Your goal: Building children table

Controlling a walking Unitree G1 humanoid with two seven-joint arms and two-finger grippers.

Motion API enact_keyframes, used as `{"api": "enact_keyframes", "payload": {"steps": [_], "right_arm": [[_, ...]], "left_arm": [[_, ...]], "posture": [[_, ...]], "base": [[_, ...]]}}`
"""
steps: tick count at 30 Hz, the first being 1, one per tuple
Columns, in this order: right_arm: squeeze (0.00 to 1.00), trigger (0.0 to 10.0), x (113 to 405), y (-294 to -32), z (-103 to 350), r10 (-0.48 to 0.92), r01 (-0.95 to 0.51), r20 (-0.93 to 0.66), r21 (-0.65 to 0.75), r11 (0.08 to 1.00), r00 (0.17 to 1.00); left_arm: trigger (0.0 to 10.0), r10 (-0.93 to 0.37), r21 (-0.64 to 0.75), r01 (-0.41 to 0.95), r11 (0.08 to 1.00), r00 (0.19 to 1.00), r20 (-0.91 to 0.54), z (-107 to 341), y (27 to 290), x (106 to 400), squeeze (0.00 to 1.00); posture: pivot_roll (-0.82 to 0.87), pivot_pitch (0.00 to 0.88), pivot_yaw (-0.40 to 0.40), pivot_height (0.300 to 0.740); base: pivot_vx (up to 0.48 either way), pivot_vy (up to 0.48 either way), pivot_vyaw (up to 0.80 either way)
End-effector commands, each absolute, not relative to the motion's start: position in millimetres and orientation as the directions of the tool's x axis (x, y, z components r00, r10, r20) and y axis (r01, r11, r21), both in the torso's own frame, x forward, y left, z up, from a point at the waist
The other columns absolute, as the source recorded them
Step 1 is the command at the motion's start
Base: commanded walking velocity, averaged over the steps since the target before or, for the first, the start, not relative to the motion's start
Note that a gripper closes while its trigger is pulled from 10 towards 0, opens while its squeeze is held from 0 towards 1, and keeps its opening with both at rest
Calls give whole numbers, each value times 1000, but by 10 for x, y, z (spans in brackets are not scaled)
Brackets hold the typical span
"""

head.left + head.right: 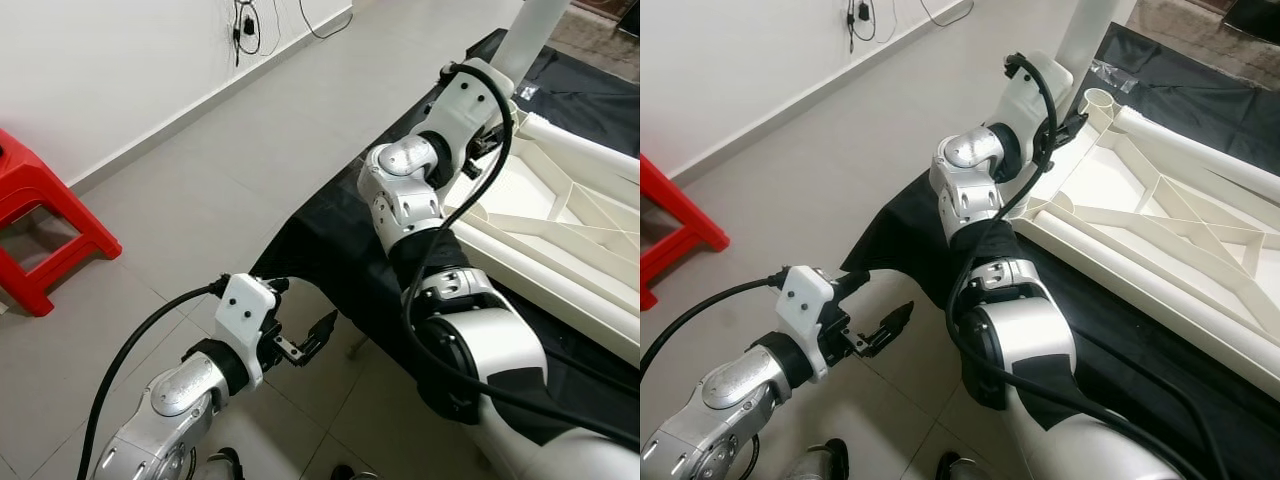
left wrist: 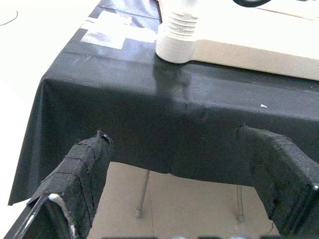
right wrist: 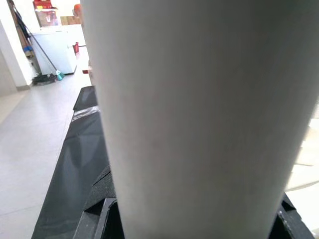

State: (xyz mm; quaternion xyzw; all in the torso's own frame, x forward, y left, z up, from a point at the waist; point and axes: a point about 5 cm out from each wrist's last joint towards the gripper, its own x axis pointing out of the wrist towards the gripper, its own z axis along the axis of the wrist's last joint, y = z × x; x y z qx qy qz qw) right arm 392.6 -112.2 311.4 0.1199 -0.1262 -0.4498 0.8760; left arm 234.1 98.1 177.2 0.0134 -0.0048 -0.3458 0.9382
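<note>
Left eye view: a bench (image 1: 330, 250) draped in black cloth, carrying an upturned white table top (image 1: 560, 230) with ribbed underside; right arm stretched over the bench edge toward an upright white table leg (image 1: 535, 35) at the top's near corner, right tool (image 1: 490, 125) down at the leg's foot; left tool (image 1: 315, 335) low, off the bench, over the tiled floor, fingers spread with nothing between them; red stool (image 1: 40, 230) by the wall. Right eye view: same layout, a round socket (image 1: 1098, 99) at the corner of the top just beside the leg. Left wrist view: two taped black fingers (image 2: 82, 172) apart, facing the draped bench edge, a ribbed white foot (image 2: 180, 35) resting on the cloth. Right wrist view: white leg close against the tool, black fingers pinching it from both sides.
</note>
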Motion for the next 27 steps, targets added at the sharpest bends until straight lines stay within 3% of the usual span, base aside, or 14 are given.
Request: {"api": "enact_keyframes", "payload": {"steps": [1,2,3,5,6,17,18,20,21,27], "right_arm": [[0,10000,3945,-1232,2502,-829,831,-127,213,513,544],[0,10000,3946,-1214,2503,-825,826,-123,214,521,552],[710,10000,3946,-1196,2512,-822,821,-112,212,530,559],[710,10000,3946,-1196,2512,-822,821,-112,212,530,559],[1000,10000,3948,-1178,2515,-817,816,-110,212,538,567],[1000,10000,3951,-1083,2572,-795,786,-67,223,576,602],[878,10000,3953,-1067,2576,-787,777,-69,233,584,613],[878,10000,3954,-1064,2575,-785,775,-70,235,586,615],[0,10000,3954,-1059,2578,-784,774,-65,233,589,617],[0,10000,3951,-1035,2578,-775,763,-48,229,605,630]], "left_arm": [[10000,-654,25,654,756,756,-17,1719,969,2320,0],[10000,-654,26,654,756,756,-19,1715,972,2318,0],[10000,-654,28,654,756,756,-21,1713,977,2317,0],[10000,-654,28,654,756,756,-21,1713,977,2317,0],[10000,-654,29,654,756,756,-22,1708,981,2316,0],[10000,-658,27,658,752,753,-29,1679,975,2302,0],[10000,-657,24,658,753,753,-30,1670,975,2301,0],[10000,-657,23,658,753,753,-30,1668,975,2301,0],[10000,-658,25,658,752,753,-31,1667,975,2301,0],[10000,-659,25,660,751,751,-30,1669,970,2299,0]], "posture": [[107,293,-70,740],[108,294,-70,740],[106,292,-70,740],[106,292,-70,740],[106,291,-69,740],[103,280,-68,740],[101,280,-69,740],[101,280,-69,740],[101,280,-69,740],[100,276,-69,740]], "base": [[0,0,0],[0,0,0],[0,0,0],[0,0,0],[0,0,0],[0,0,0],[0,0,0],[0,0,0],[0,0,0],[0,0,0]]}}
